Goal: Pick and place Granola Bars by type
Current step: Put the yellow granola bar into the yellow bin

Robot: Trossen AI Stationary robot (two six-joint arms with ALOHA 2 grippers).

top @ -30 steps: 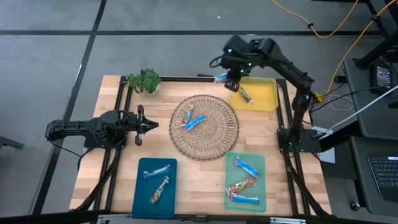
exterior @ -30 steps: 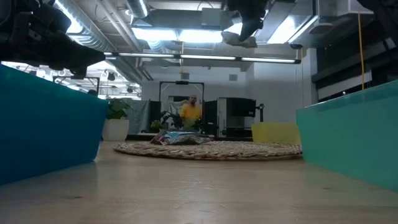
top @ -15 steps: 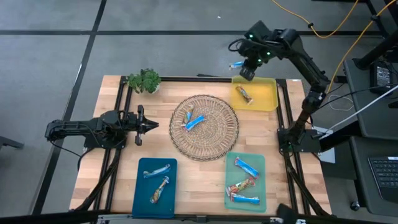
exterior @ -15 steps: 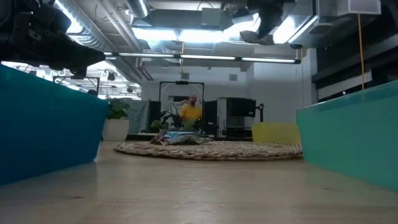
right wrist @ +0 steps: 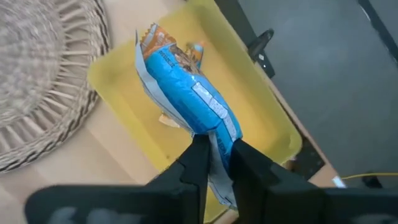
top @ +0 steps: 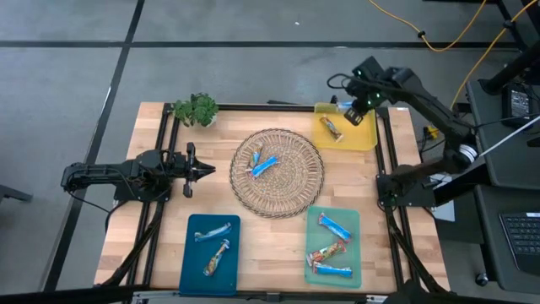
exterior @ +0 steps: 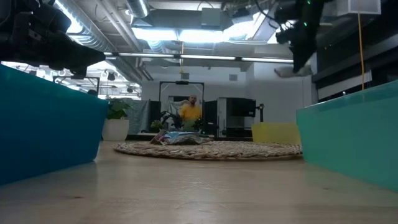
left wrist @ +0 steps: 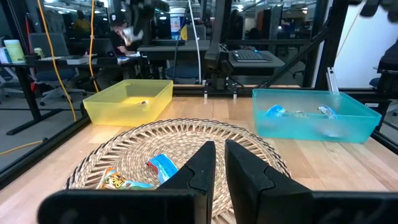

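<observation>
My right gripper [top: 358,108] hangs over the yellow tray [top: 364,133] at the table's far right and is shut on a blue granola bar [right wrist: 193,93] with silvery edges. The low view shows it high up [exterior: 302,57] with the bar [exterior: 292,71] beneath it. An orange-brown bar [top: 332,128] lies flat in the yellow tray. Two more bars [top: 263,165] lie on the round wicker mat [top: 291,190]. My left gripper [top: 205,169] waits shut at the table's left, pointing at the mat [left wrist: 124,158]. My right gripper pinches the blue bar between its two fingers at one end of the wrapper [right wrist: 214,140]. It comes from above, pointing down. The bar is lifted clear over the yellow tray, and its free end [right wrist: 149,50] sticks out ahead of the fingers.
A blue tray [top: 192,266] at the near left holds two silvery bars. A green tray [top: 354,221] at the near right holds three bars, two of them blue and one orange-red. A leafy green sprig [top: 196,109] sits at the far left corner. A person shows far off in the room [exterior: 190,111].
My right gripper has carried the blue bar from beyond the table's far edge, left of the yellow tray, toward the right until it is over the tray. In the low view it has also come down. It has stayed shut on the bar.
</observation>
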